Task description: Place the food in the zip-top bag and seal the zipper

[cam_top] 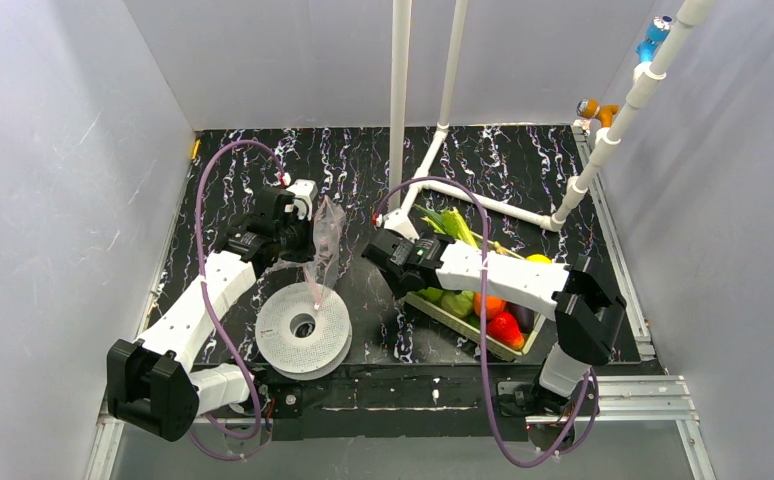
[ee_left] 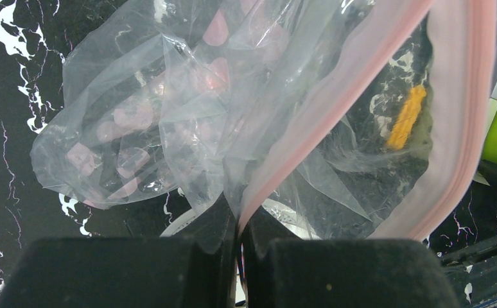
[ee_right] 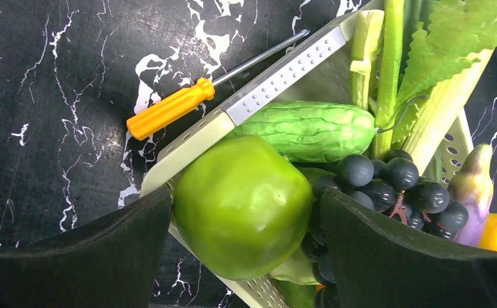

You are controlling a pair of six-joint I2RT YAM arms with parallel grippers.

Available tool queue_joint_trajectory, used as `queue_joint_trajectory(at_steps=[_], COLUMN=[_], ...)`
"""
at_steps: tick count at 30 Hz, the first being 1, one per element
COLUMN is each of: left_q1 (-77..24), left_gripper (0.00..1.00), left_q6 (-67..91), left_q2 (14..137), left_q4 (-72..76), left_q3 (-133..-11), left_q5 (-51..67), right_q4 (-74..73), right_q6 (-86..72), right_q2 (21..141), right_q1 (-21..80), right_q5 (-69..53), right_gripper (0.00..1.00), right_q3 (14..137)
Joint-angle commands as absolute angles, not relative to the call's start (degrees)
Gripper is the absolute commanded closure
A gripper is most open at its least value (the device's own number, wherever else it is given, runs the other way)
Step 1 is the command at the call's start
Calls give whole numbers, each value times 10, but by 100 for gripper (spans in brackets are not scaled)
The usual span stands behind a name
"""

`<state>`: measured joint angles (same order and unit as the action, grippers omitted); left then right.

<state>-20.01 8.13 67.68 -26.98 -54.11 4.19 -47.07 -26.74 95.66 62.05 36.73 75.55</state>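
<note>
Progress: early, by my read. Zip-top bag (ee_left: 137,128) looks empty: only crinkled film and pinkish print marks show through it, no food inside. Zipper (ee_left: 336,96) is unsealed, its two pink strips standing apart at the mouth. All the food I can find sits in or over the pale green tray (ee_right: 284,70) on the right of the counter (ee_right: 53,96): cucumber (ee_right: 310,128), dark grapes (ee_right: 387,183), eggplant (ee_right: 474,183), leeks (ee_right: 387,51), plus a red piece (cam_top: 506,328) and an orange (cam_top: 488,303) in the overhead view. Every piece is left to load, then the seal.

Left gripper (ee_left: 238,221): jaws pressed together, pinching the zipper strip at one end of the mouth. The bag hangs from it, its lower end over the white spool (cam_top: 303,325); contact there I cannot confirm.

Right gripper (ee_right: 246,192): jaws spread wide, green apple (ee_right: 239,218) filling the gap between them at the tray's corner. One finger looks to be against the apple's skin; a sliver of grapes shows past the other side. I cannot tell whether the apple is clamped or only bracketed. Orange-handled screwdriver (ee_right: 169,109) lies on the counter just beside the tray rim, apart from both grippers
</note>
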Motion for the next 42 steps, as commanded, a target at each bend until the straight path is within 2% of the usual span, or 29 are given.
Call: queue_joint_trajectory(at_steps=[1, 10, 16, 25, 30, 37, 40, 42], left_q1=[-200, -200, -201, -200, -200, -200, -201, -201], left_gripper=[100, 100, 100, 100, 100, 100, 100, 100], left_q6=[81, 81, 81, 81, 81, 81, 82, 82], left_q2=[671, 674, 674, 677, 677, 680, 680, 679], left_q4=[-272, -273, -274, -275, -275, -276, -277, -277], left_q3=[-552, -552, -552, -553, -552, -554, -553, -553], left_q5=[52, 52, 51, 51, 48, 51, 51, 50], right_q4=[-499, -448, -431, -415, -408, -398, -418, -436], right_q6=[-273, -282, -290, -284, -280, -272, -274, -280], right_q2=[958, 911, 911, 914, 890, 836, 826, 813], right_q1=[627, 628, 628, 628, 628, 628, 628, 628], right_q5=[387, 313, 308, 322, 325, 332, 327, 318], right_gripper=[8, 7, 11, 10, 25, 54, 55, 49], right_q3=[760, 740, 698, 672, 680, 679, 693, 702])
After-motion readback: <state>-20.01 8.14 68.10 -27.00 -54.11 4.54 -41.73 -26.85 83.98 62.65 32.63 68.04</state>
